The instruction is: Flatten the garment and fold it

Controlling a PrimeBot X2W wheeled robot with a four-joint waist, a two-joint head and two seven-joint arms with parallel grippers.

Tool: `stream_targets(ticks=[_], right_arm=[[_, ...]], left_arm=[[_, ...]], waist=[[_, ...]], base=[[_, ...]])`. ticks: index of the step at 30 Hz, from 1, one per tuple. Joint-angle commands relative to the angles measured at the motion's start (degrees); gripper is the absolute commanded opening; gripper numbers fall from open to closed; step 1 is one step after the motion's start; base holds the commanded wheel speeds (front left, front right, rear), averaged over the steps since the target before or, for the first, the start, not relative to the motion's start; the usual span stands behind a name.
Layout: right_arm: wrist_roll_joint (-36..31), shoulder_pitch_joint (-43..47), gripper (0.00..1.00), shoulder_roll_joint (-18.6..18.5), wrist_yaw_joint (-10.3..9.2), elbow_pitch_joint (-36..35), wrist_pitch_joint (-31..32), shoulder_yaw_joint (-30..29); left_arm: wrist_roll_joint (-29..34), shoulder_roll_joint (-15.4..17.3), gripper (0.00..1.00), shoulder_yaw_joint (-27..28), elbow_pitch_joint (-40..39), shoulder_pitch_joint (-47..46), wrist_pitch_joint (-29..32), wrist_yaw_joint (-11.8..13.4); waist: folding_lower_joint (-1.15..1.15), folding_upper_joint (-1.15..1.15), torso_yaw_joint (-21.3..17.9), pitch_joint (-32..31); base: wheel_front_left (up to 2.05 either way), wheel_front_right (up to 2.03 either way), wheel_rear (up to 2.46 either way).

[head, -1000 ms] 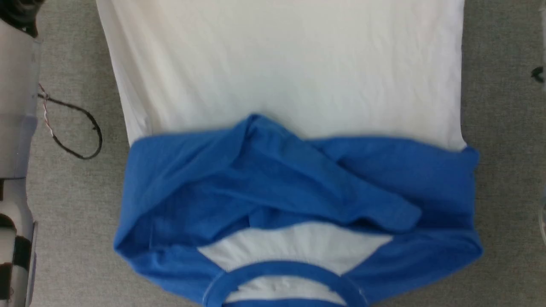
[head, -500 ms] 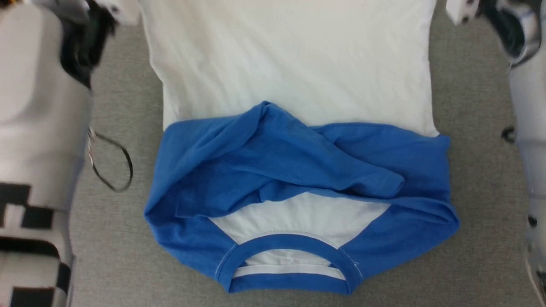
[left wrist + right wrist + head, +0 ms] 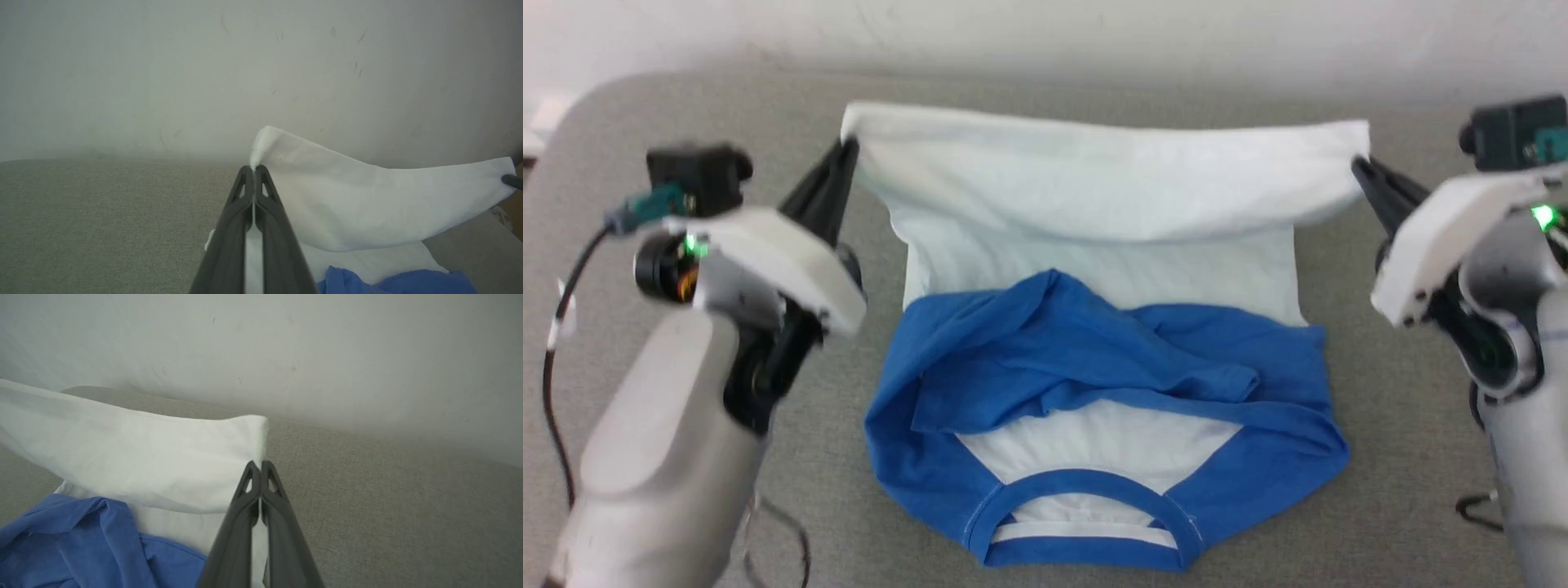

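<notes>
Garment [image 3: 1094, 180] raised by both hem corners

At left, the left pincer [image 3: 847, 153] is clamped shut on one hem corner. Between the arms, the white hem hangs above the grey desk [image 3: 1405, 457], and the blue sleeves [image 3: 1094, 351] lie bunched across the body. At right, the right pincer [image 3: 1357, 163] is shut on the other corner. The cloth looks light and limp and will likely sag mid-span, so the corners suit gripping.

Grey worktop [image 3: 1405, 457] against a pale wall [image 3: 1045, 33]
The worktop is covered in grey woven cloth, its far left corner rounded; the wall rises at its far edge, with faint scuff marks [image 3: 355, 67].
</notes>
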Motion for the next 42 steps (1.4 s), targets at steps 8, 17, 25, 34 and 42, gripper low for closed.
stream_targets(ticks=[8, 17, 25, 34, 42], right_arm=[[1.6, 16.1, 0.0, 3.2, -0.05, -9.5, 2.9, -5.8], [0.7, 26.9, 0.0, 7.6, -0.05, -10.9, 4.0, -10.5], [0.0, 31.6, 0.0, 8.5, -0.05, -8.3, 6.0, -10.1], [-0.1, 35.9, 0.0, 7.5, -0.05, -7.9, 11.3, -8.0], [-1.1, 36.6, 0.49, 7.4, -0.05, -7.2, 13.2, -7.2]], left_arm=[[-4.4, 2.9, 0.0, 1.6, -14.9, 19.5, 3.5, 6.8], [-7.3, 2.6, 0.0, 2.9, -17.0, 29.8, 3.2, 10.4], [-9.2, 1.4, 0.0, 3.7, -12.7, 33.6, 3.9, 13.5], [-9.6, 1.7, 0.0, 1.4, -11.5, 36.5, 9.3, 17.0], [-10.0, 1.4, 0.27, -1.0, -10.1, 37.1, 13.6, 18.4]], waist=[[0.03, -0.01, -0.7, -9.3], [0.03, -0.01, -1.2, -8.4], [0.03, -0.01, -1.4, -7.6], [0.03, -0.01, -0.8, -7.5], [0.03, -0.01, -0.8, -7.8]], base=[[0.0, 0.0, 0.0], [0.0, 0.0, 0.0], [0.0, 0.0, 0.0], [0.0, 0.0, 0.0], [0.0, 0.0, 0.0]])
